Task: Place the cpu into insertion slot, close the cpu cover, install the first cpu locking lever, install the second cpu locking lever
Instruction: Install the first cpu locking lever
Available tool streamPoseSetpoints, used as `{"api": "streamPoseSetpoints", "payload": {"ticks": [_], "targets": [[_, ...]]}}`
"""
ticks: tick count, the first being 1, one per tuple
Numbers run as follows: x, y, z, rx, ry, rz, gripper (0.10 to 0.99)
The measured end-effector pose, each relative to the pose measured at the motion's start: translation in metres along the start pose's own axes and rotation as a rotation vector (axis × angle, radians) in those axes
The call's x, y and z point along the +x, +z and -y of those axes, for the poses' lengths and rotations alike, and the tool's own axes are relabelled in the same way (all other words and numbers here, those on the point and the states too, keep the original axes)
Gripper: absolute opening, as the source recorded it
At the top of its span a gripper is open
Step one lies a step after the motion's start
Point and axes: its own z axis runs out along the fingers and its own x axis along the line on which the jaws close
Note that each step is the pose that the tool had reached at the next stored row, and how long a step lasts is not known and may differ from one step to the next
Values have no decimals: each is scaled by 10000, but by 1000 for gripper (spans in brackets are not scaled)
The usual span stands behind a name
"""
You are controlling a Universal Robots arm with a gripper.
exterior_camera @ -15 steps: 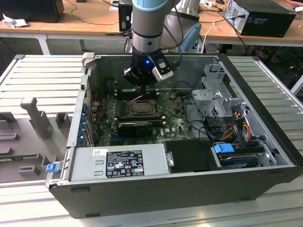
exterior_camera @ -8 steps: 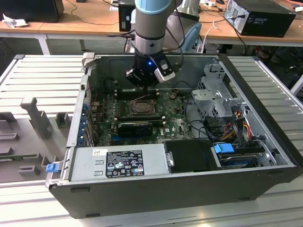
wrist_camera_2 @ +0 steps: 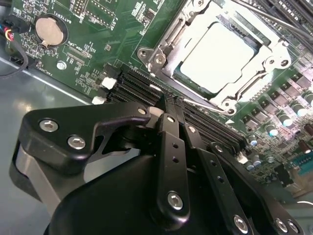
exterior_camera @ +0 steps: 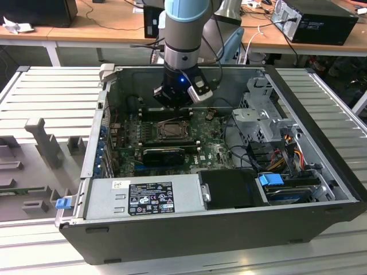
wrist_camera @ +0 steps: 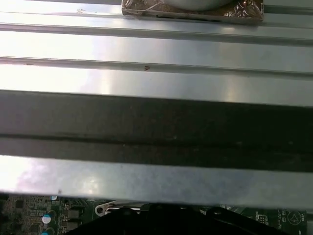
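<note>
The cpu [wrist_camera_2: 220, 54] lies flat in the insertion slot [wrist_camera_2: 243, 35] with its silver top face up. The cpu cover [wrist_camera_2: 166, 46], a silver metal frame, lies down around it. My gripper [wrist_camera_2: 165, 100] hangs just beside the socket, with its black fingers [wrist_camera_2: 171, 127] shut together and nothing visible between them. The tips sit over the long black memory slots [wrist_camera_2: 139, 85] at the socket's edge. In the exterior view the gripper [exterior_camera: 174, 103] is low inside the open computer case, just behind the socket [exterior_camera: 160, 130].
A black ribbed card [exterior_camera: 163, 154] lies in front of the socket. The power supply [exterior_camera: 149, 197] fills the case front, and a drive cage [exterior_camera: 258, 114] with cables stands at the exterior view's right. A coin battery [wrist_camera_2: 50, 29] sits on the board. The case wall [wrist_camera: 156, 122] is close.
</note>
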Motion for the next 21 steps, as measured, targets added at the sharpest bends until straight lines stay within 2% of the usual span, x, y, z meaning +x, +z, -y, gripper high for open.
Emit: {"api": "streamPoseSetpoints", "payload": {"ticks": [7, 13, 17, 18, 21], "targets": [[-42, 89, 10, 1, 2, 0, 106], [-45, 112, 13, 86, 0, -3, 106], [-46, 129, 15, 95, 0, -4, 106], [-45, 132, 17, 84, 2, -4, 106], [-46, 134, 17, -142, 0, 7, 106]]}}
